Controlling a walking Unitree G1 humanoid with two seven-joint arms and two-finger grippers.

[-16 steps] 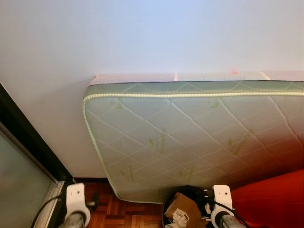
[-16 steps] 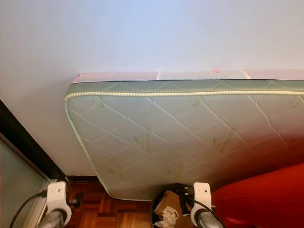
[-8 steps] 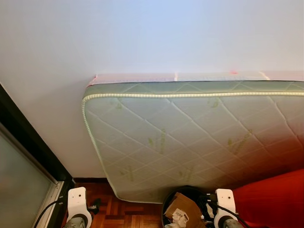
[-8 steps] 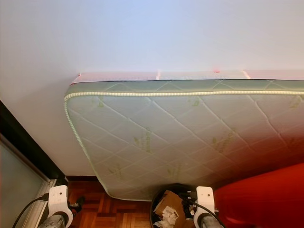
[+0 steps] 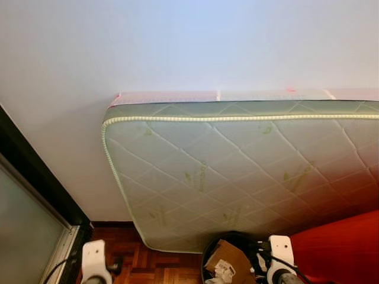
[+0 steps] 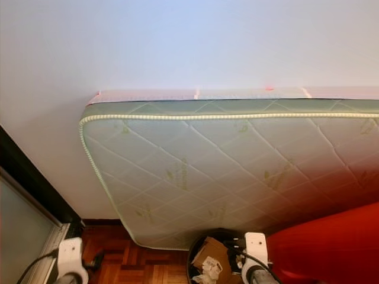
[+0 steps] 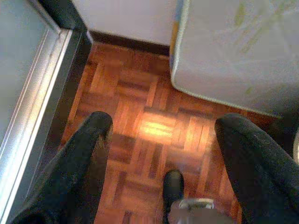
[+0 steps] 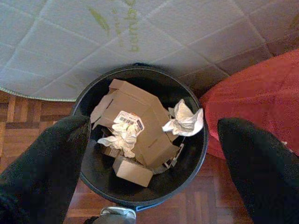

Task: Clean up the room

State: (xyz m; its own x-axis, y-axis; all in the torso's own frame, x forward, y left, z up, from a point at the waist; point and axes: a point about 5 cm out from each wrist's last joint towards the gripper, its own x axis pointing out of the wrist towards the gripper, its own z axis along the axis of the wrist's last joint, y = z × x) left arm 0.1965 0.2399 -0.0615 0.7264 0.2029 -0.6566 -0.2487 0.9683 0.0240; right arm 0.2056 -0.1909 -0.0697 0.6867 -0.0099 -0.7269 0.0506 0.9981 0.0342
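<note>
A black round bin (image 8: 140, 140) stands on the parquet against the mattress, holding a brown cardboard box (image 8: 140, 123) and crumpled white paper (image 8: 184, 120). My right gripper (image 8: 149, 154) hangs open just above the bin, with nothing between its fingers. In the eye views the bin (image 5: 228, 260) sits at the bottom edge beside my right wrist (image 5: 278, 254). My left gripper (image 7: 163, 154) is open over bare parquet floor (image 7: 154, 126), holding nothing; its wrist (image 5: 93, 257) shows low on the left.
A quilted green-and-white mattress (image 5: 237, 171) leans on the pale wall (image 5: 177, 41). A red fabric mass (image 5: 340, 248) lies to the right of the bin. A dark-framed glass door (image 5: 26, 231) stands on the left, its metal track (image 7: 32, 98) along the floor.
My left wrist has sunk lower in the eye views. The right wrist also dropped slightly over the bin. The mattress, bin and red fabric stay put.
</note>
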